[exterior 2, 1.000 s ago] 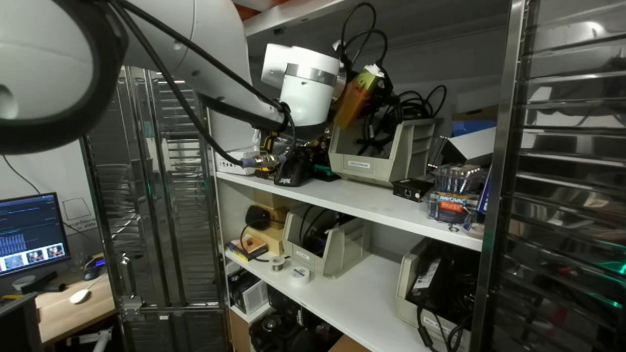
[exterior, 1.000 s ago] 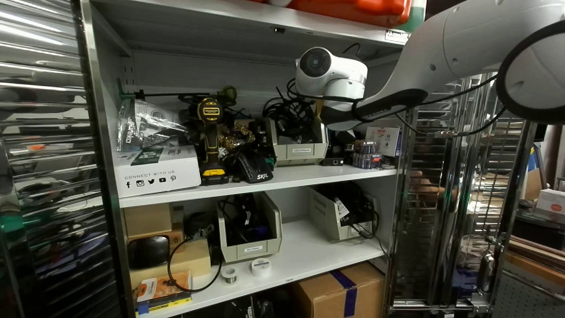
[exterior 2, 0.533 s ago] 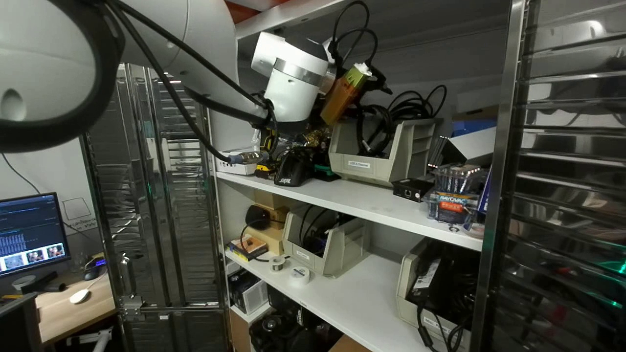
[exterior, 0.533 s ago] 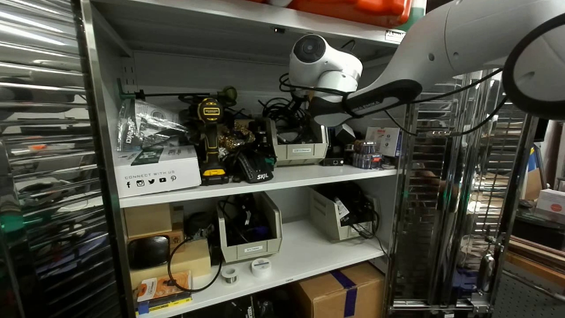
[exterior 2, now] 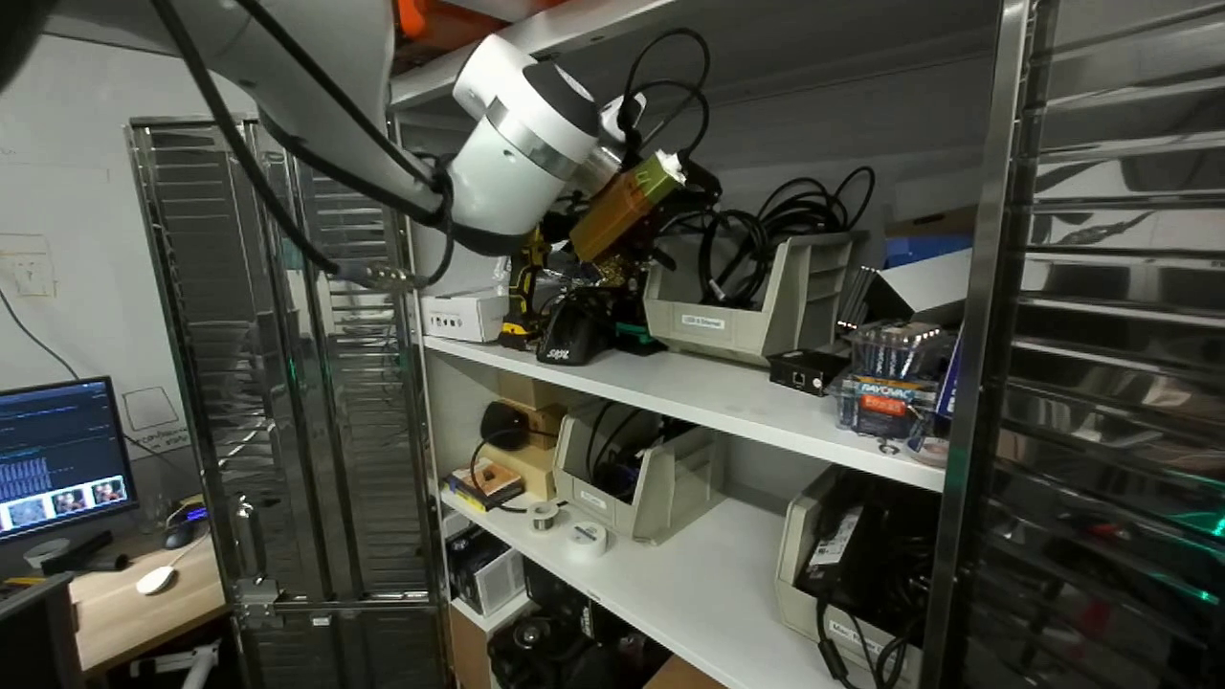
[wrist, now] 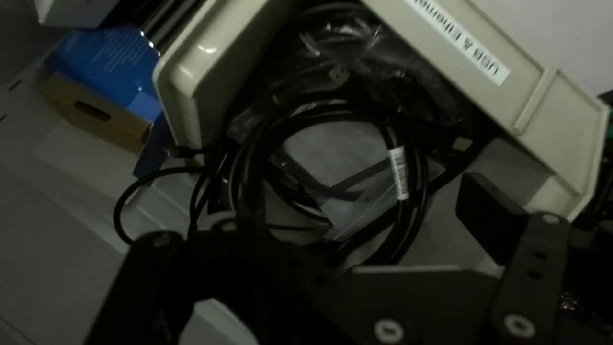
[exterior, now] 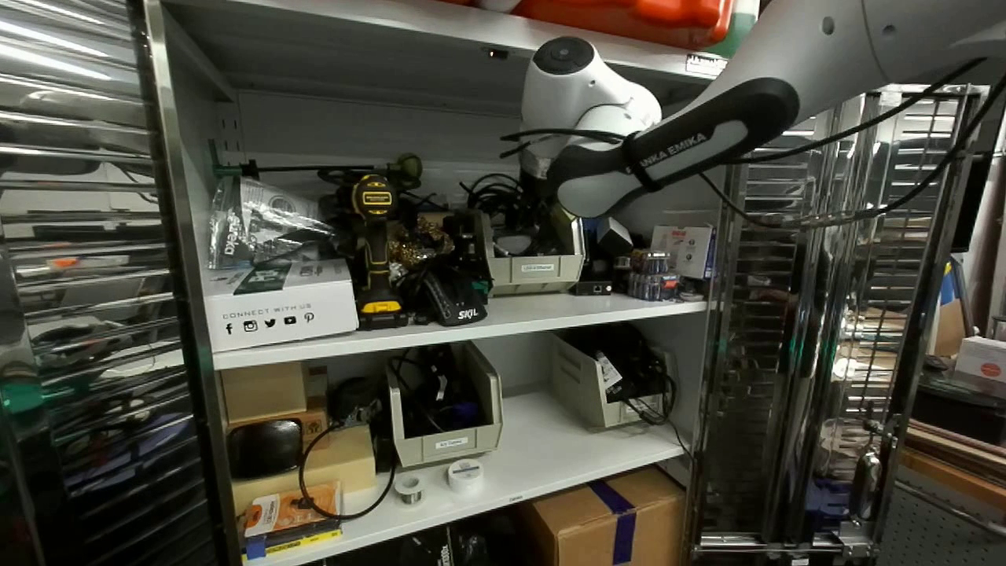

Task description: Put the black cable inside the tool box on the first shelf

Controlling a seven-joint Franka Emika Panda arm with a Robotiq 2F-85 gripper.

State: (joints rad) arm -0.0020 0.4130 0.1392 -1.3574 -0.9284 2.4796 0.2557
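Note:
On the first shelf [exterior: 542, 316] stands the tool box [exterior: 511, 271], a pale open bin labelled "USB & Ethernet" in the wrist view. Coils of black cable [wrist: 404, 213], one bearing a white barcode tag, lie inside it among plastic bags and other dark leads. Some loops rise over the bin's rim in an exterior view [exterior 2: 756, 230]. My gripper [wrist: 368, 208] is over the bin with its fingers wide apart. The right pad [wrist: 488, 215] stands clear of the coil; whether the dark left finger touches the cable cannot be told. In the exterior views the arm largely hides the fingertips.
Left of the bin are a yellow-black drill [exterior: 374, 206] and a white carton [exterior: 283, 310]. A small black port box [exterior 2: 802, 371] and a battery pack [exterior 2: 885, 392] stand on its other side. A board [exterior: 440, 30] passes above the wrist. Cable bins [exterior: 450, 446] stand lower down.
The gripper has opened, and the black cable sits lower in the bin. My wrist has tilted and drawn back, moving left in an exterior view, while the bin stays put.

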